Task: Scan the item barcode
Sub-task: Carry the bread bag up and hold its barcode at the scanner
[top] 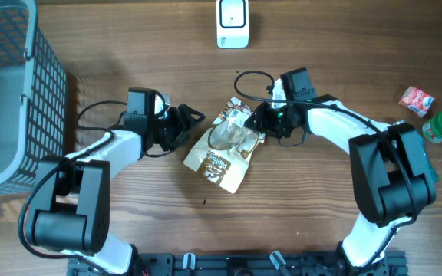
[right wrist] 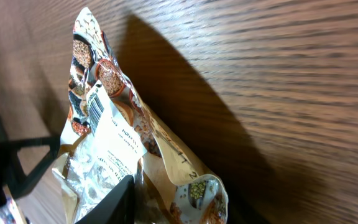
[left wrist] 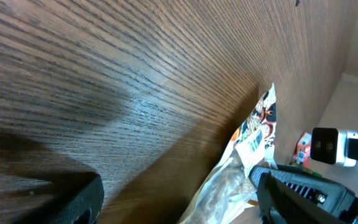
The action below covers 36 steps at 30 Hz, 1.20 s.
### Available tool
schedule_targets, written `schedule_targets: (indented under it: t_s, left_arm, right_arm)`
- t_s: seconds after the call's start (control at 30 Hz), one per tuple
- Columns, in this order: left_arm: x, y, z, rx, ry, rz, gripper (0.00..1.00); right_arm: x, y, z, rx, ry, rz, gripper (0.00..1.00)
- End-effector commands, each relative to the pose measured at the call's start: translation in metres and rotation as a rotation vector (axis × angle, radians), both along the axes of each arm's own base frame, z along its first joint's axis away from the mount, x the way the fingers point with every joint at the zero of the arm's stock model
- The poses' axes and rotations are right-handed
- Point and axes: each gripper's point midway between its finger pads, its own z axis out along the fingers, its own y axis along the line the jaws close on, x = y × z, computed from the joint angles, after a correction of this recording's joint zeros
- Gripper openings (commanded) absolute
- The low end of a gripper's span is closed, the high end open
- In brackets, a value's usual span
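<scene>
Snack bag [top: 222, 149] | pickup | left claw [top: 189, 130] spread | right claw [top: 258, 126] at its edge, pinch unclear | next: lift barcode label [right wrist: 107, 121] to scanner [top: 232, 23]

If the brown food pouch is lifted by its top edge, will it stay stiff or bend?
The pouch will probably flop: its film is already crumpled and folded. It seems light, with loose dry pieces behind the clear window. The glossy film may slip in a weak pinch.

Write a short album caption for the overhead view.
Left gripper and right gripper flank a crumpled brown snack bag on the wooden table, white scanner beyond.
</scene>
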Motion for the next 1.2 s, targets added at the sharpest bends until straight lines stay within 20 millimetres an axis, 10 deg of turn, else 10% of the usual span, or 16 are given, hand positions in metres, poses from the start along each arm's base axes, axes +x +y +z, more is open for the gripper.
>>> schedule_targets:
  t_s: [0.0,0.37,0.93,1.17]
  left_arm:
    - [-0.031,0.036,-0.059,0.197,0.143,0.069,0.78]
    - [-0.027,0.049,-0.064,0.273,0.133,0.107,1.0]
    - [-0.025,0.058,-0.067,0.321,0.127,0.13,1.0]
    - [-0.035,0.054,-0.069,0.301,0.168,0.104,1.0]
  right_arm:
    - [-0.022,0.014,-0.008,0.076,-0.007,0.166,0.11]
    - [-0.03,0.039,0.042,0.287,-0.072,0.279,0.05]
    - [-0.043,-0.005,0.228,0.232,-0.457,0.084,0.04]
    - [-0.065,-0.011,0.242,0.238,-0.434,0.067,0.05]
